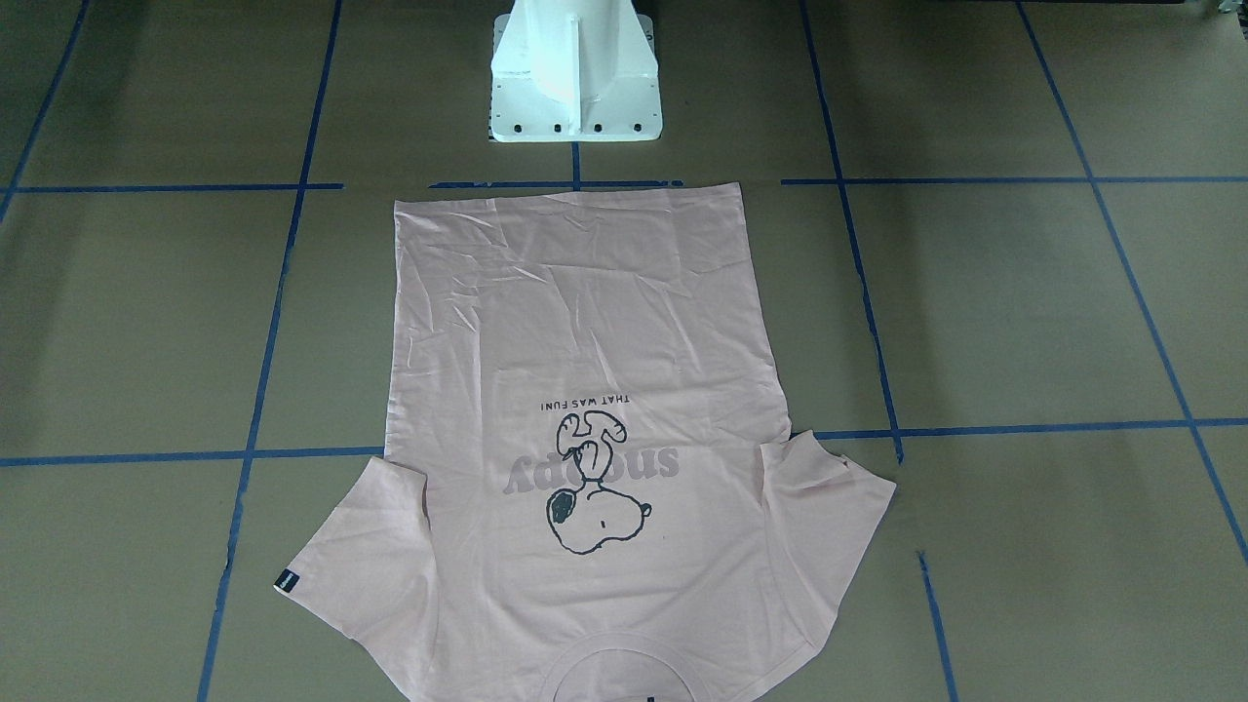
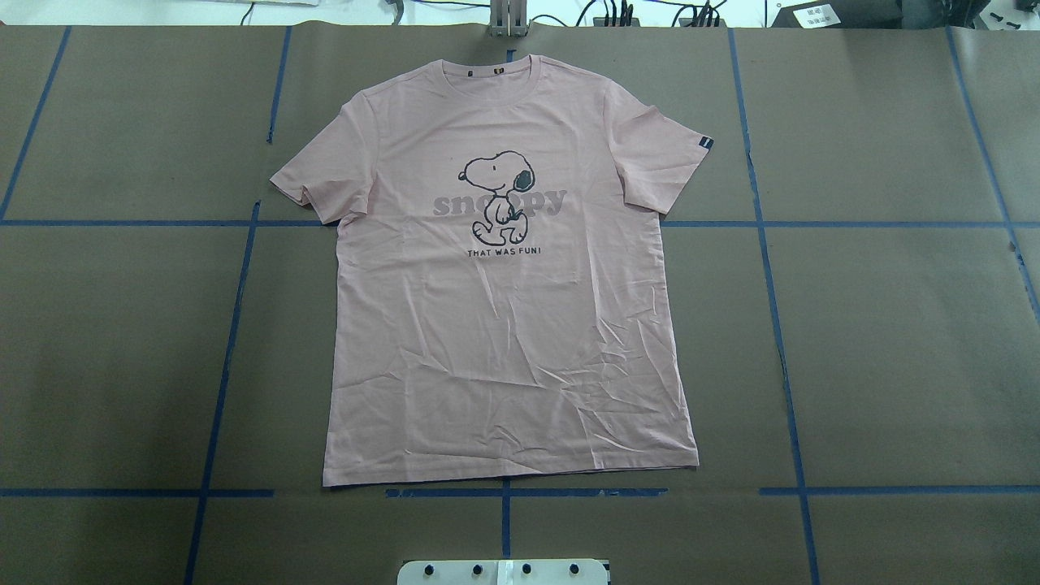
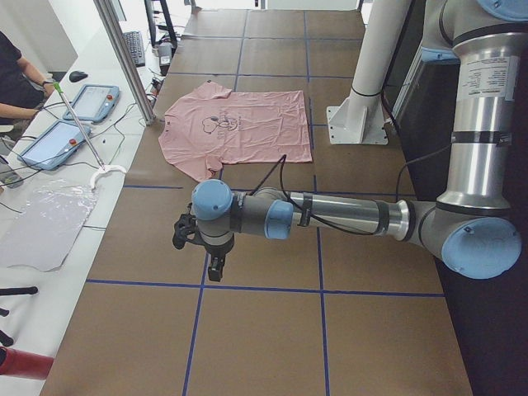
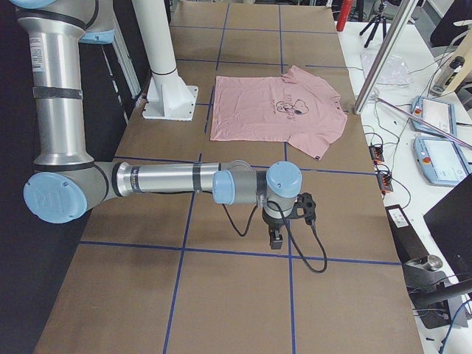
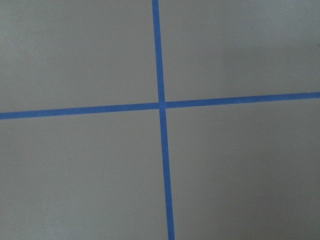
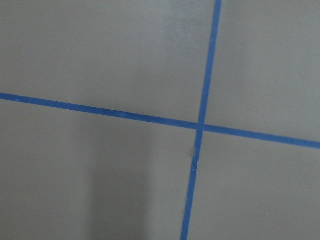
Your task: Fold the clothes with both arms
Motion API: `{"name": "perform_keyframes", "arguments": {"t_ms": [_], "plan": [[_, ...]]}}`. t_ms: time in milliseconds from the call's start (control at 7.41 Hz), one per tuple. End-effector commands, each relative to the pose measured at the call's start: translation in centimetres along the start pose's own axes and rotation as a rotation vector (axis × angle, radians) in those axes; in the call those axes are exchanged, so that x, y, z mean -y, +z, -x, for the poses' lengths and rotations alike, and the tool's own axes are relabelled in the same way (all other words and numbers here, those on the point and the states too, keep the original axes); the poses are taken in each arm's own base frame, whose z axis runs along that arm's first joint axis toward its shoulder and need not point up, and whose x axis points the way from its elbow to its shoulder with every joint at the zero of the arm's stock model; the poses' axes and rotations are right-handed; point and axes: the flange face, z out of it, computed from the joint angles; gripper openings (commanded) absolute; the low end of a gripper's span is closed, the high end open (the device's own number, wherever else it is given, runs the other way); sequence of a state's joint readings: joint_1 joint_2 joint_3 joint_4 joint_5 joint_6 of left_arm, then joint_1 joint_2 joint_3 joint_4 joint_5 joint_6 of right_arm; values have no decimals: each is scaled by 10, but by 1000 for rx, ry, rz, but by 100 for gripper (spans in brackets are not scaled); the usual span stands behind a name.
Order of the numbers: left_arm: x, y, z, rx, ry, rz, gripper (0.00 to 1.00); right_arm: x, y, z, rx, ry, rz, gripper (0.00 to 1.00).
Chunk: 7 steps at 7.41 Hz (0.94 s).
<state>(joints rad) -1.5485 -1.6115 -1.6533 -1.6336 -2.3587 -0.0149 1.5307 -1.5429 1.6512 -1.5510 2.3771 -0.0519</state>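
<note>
Pink and single, the shirt (image 2: 504, 325) lies flat, print up, in the middle of the bench (image 2: 894, 325). We count two arms: left arm (image 3: 346, 216) and right arm (image 4: 162, 179) each hang over the bench's crossed blue tape (image 5: 160, 105), well apart from the shirt. We cannot tell whether the left claw (image 3: 215, 271) or right claw (image 4: 276, 240) is wide or narrow. One white pedestal (image 1: 575, 88) stands near the hem. Seen from overhead, the collar points to 12 o'clock, the hem to 6, the long axis running between them.
</note>
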Motion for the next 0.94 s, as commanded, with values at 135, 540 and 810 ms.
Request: {"name": "perform_keyframes", "arguments": {"t_ms": [135,540,810], "plan": [[46,-45,-62,-89,219,-183,100,48,21,91,35,-180,-88,100],[55,-28,-105,-139,288,-252,100,144,59,227,44,2,-77,100],[96,-7,-157,-163,359,-224,100,177,94,251,73,-82,-157,100]]}}
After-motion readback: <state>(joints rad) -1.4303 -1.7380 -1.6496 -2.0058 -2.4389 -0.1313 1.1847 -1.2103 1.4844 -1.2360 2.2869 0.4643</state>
